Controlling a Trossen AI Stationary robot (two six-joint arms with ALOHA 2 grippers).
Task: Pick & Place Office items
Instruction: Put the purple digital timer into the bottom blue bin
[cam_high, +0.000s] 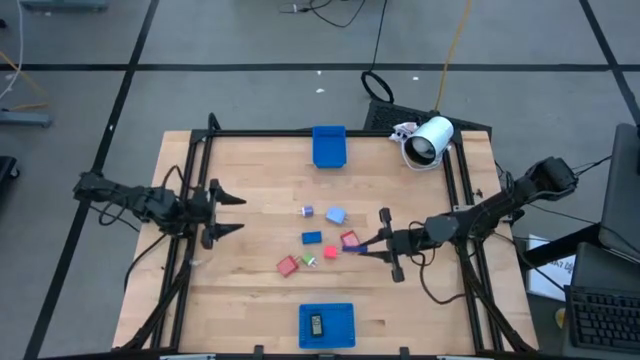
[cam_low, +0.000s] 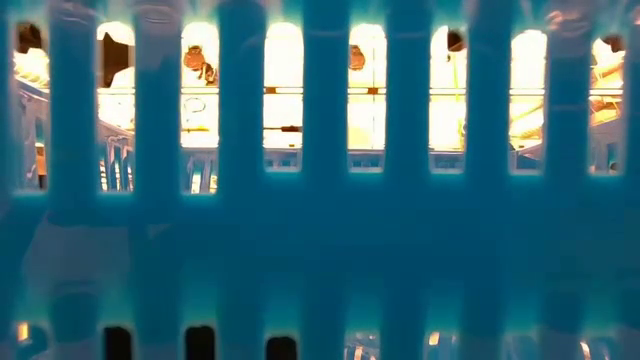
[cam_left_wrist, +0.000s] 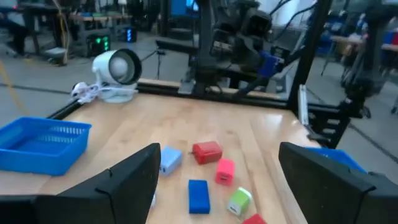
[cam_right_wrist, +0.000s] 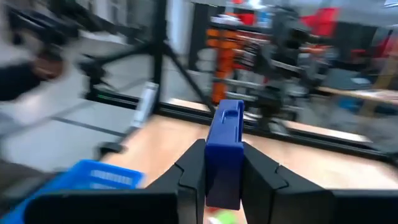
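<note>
Wooden table (cam_high: 250, 270) under my arms carries the loose office items (cam_high: 318, 240) clustered at its middle. My right tool (cam_right_wrist: 222, 180), toward the right edge, is clenched on a blue block (cam_right_wrist: 224, 149). My left tool (cam_high: 228, 214) waits released near the left edge.

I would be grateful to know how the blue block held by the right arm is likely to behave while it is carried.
The blue block looks rigid and flat-sided, so it probably won't flex or roll. The right tool pinches only its lower end, leaving most of it standing beyond the fingers, so it might pivot on a quick swing. It appears small and probably light; its smooth faces could slip.
</note>
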